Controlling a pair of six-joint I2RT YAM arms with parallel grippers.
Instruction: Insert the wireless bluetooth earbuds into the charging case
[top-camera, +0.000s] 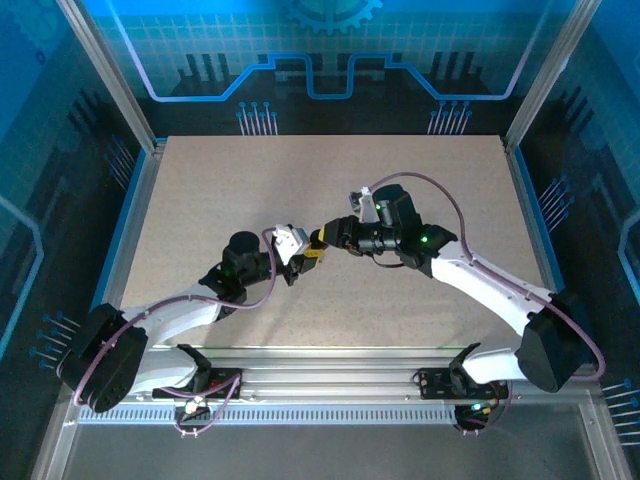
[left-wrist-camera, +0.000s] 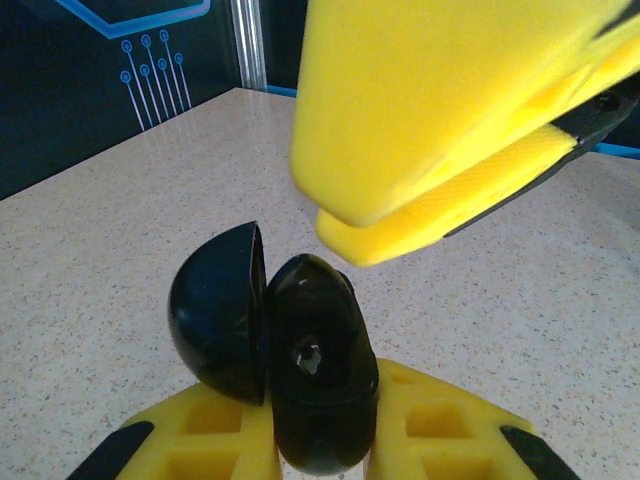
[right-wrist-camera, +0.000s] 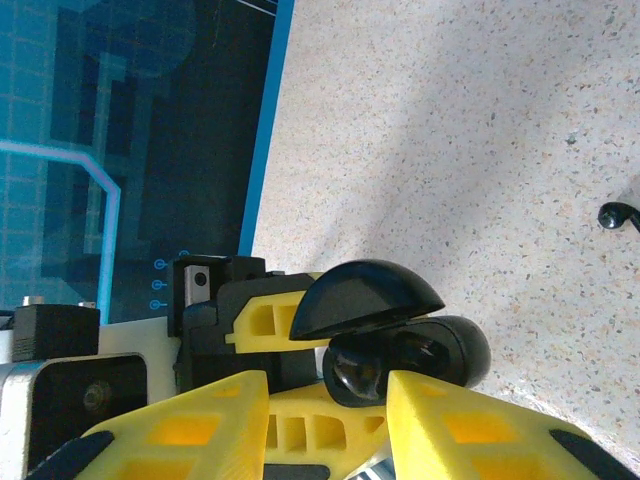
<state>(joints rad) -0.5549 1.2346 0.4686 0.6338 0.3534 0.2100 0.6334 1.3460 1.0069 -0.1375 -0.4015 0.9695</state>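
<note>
Finding one: your left gripper (left-wrist-camera: 320, 425) is clenched on the charging case (left-wrist-camera: 318, 350); its yellow fingers press the black body from either side, and the case appears held clear of the table (top-camera: 420, 180), about mid-table.

Finding two: your right gripper (right-wrist-camera: 325, 385) stands with its jaws part way apart; nothing is seen clamped between them, though the gap there is dark and I would not swear to it.

Position: the right fingertips sit just beside the case, on its right, the two grippers meeting nose to nose; the right arm is the nearer free tool, the left being occupied as holder.

Orientation of the case: the lid (left-wrist-camera: 215, 310) is swung open off the body and the mouth faces the right gripper; in the right wrist view the lid hangs above and the hollow of the body lies below it, straight ahead between your fingers; the line from hinge to mouth runs roughly left to right across the scene, along the right gripper's line of approach.

One black earbud (right-wrist-camera: 618, 215) lies loose on the table, well apart from the case, at the edge of the right wrist view; its stem seems to lie flat on the surface, but it is too small to say which way it points; whether any bud already sits in the case I cannot tell.

Judgement: the coming move turns on the right gripper closing in on the case held by the left.
</note>
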